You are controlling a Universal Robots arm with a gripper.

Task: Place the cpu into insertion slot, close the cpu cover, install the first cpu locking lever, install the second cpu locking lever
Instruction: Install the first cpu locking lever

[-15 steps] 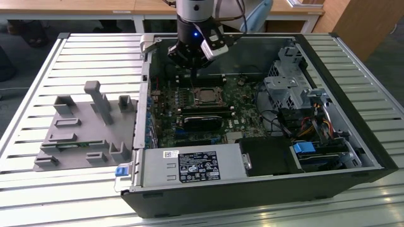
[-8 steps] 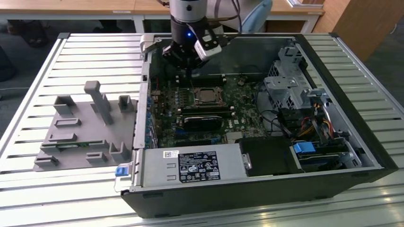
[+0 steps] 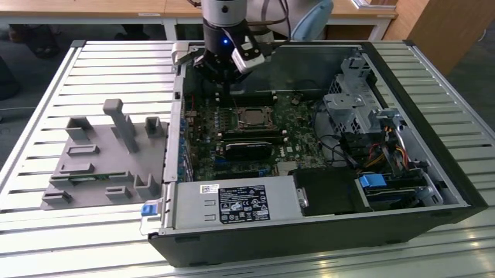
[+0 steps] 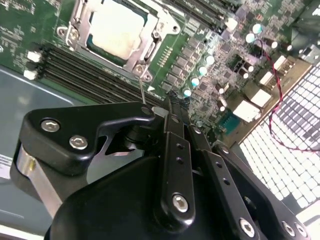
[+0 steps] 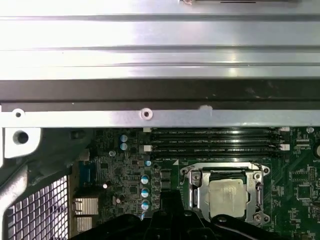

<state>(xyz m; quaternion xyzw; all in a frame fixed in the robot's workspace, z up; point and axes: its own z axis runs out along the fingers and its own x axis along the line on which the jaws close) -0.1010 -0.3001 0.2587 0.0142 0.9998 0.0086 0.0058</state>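
I record the arm (image 3: 224,20) standing close to vertical in the exterior view, wrist turned straight down. The claw (image 4: 173,102) hangs directly below it. In the second wrist view its two black fingers (image 4: 176,150) run side by side and meet at the tips, jaws drawn together

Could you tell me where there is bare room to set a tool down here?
Bare slatted table lies between the grey fixture tray and the far edge, and again in front of the tray. Inside the computer case it is crowded: motherboard, cables, end effector.
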